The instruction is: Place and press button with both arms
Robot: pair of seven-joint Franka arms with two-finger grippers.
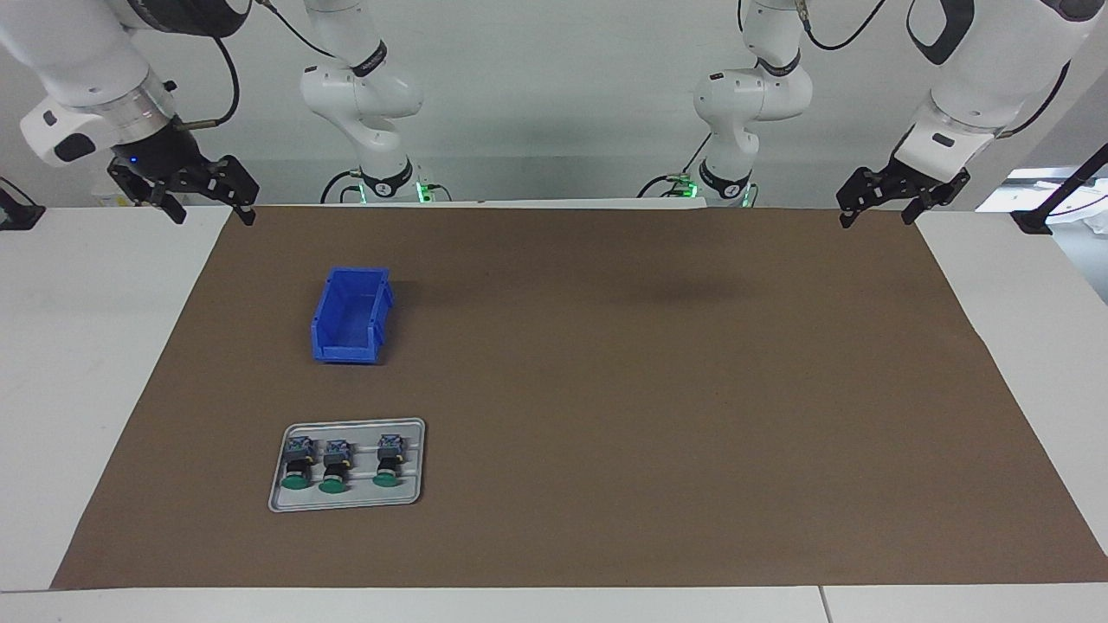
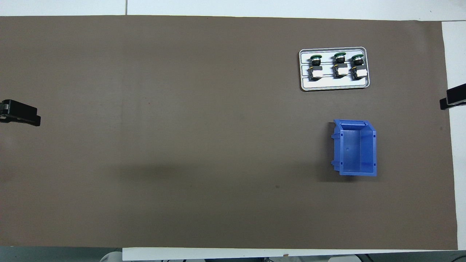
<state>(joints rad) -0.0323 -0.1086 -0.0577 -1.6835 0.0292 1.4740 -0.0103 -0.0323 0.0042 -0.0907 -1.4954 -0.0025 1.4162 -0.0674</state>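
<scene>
**Three buttons on the tray, both arms waiting**

Three green-capped buttons (image 1: 299,467) (image 1: 334,469) (image 1: 388,462) lie side by side on a grey tray (image 1: 346,504), caps pointing away from the robots, on the right arm's half of the brown mat (image 1: 606,389). An empty blue bin (image 1: 351,316) sits nearer the robots than the tray. The right gripper (image 1: 212,212) and left gripper (image 1: 876,215) hang by the middle of the mat's two short ends, fingers spread, holding nothing.
</scene>
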